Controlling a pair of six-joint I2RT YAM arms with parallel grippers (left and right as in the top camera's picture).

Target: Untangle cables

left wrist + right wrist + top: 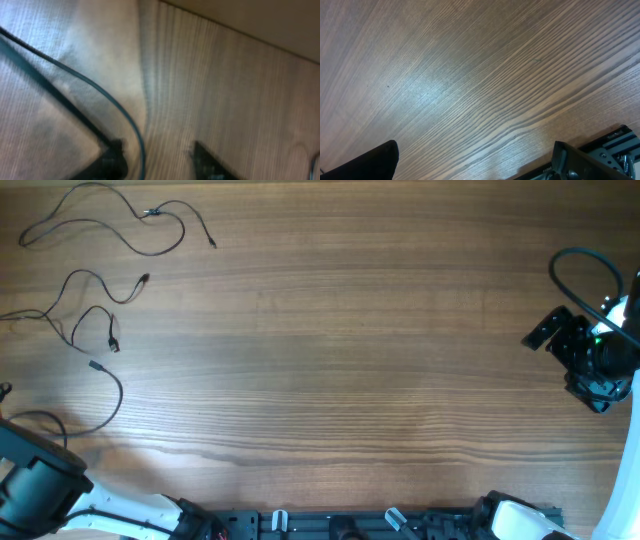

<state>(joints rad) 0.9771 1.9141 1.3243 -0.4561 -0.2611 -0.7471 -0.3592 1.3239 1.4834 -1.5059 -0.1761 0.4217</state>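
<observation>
Several thin black cables lie as loose squiggles at the table's far left in the overhead view: one at the top [110, 220], one below it [85, 310], and one curving toward the left arm [112, 395]. My left arm [30, 480] is at the bottom left corner, just beside that lowest cable. In the blurred left wrist view my left gripper [160, 162] is open, and a thin black cable [100, 95] curves down by its left finger without being held. My right gripper [545, 332] is at the far right, far from the cables. The right wrist view shows it [475, 165] open and empty over bare wood.
The wooden table [350, 360] fills the view. A thicker black robot cable [575, 265] loops above the right arm. A black rail with brackets [340, 525] runs along the front edge and also shows in the right wrist view [615, 145].
</observation>
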